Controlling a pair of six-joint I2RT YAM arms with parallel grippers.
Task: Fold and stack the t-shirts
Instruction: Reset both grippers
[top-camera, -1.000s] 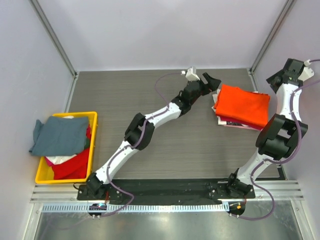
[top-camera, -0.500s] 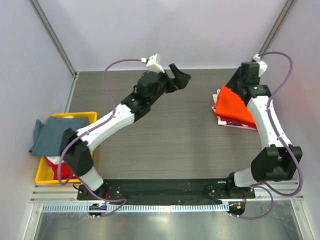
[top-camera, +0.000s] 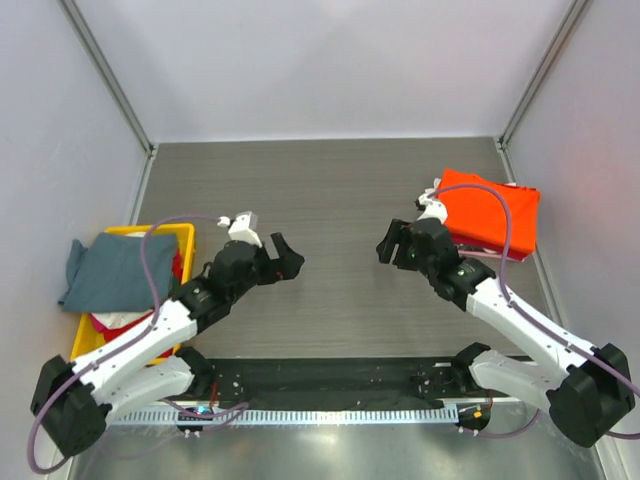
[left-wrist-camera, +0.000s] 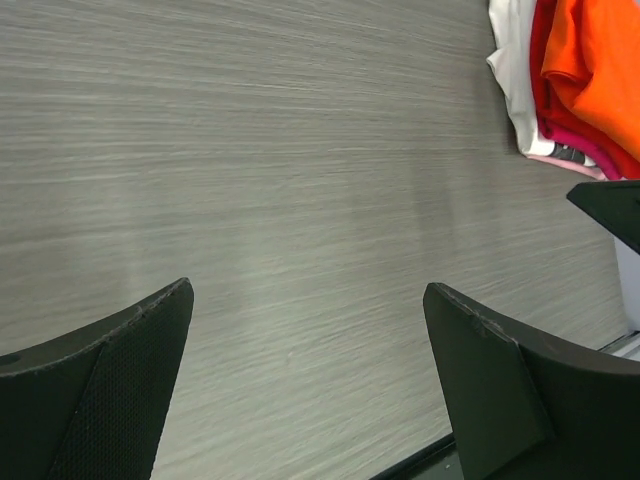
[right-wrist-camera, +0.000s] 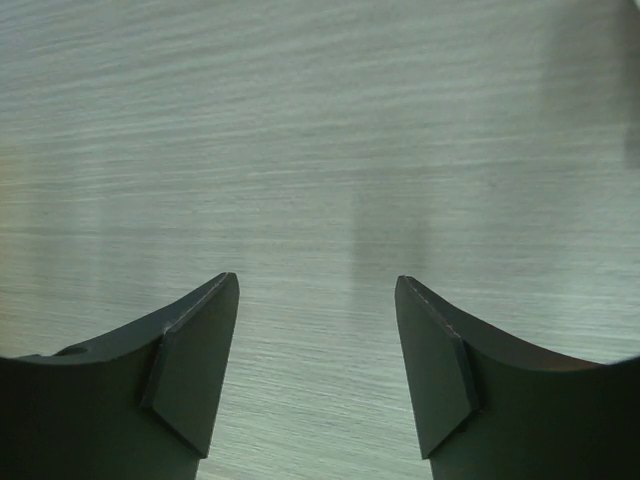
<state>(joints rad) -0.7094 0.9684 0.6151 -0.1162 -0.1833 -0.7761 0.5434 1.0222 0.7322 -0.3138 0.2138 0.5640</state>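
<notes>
The tabletop (top-camera: 340, 200) in front of me is grey with a fine wood grain running side to side. On my left a yellow plastic bin (top-camera: 125, 232) sits at the tabletop's edge, close to the pale side wall. A plain pale back wall (top-camera: 330, 70) closes the far side, with a slanted metal post (top-camera: 105, 72) at each far corner. Along the near edge lie a black mounting plate (top-camera: 340, 372) and a perforated metal rail (top-camera: 340, 414).

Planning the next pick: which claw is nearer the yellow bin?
Left. The left claw is just right of the yellow bin, over the table; the right claw is across the table, beside the orange shirt.
</notes>
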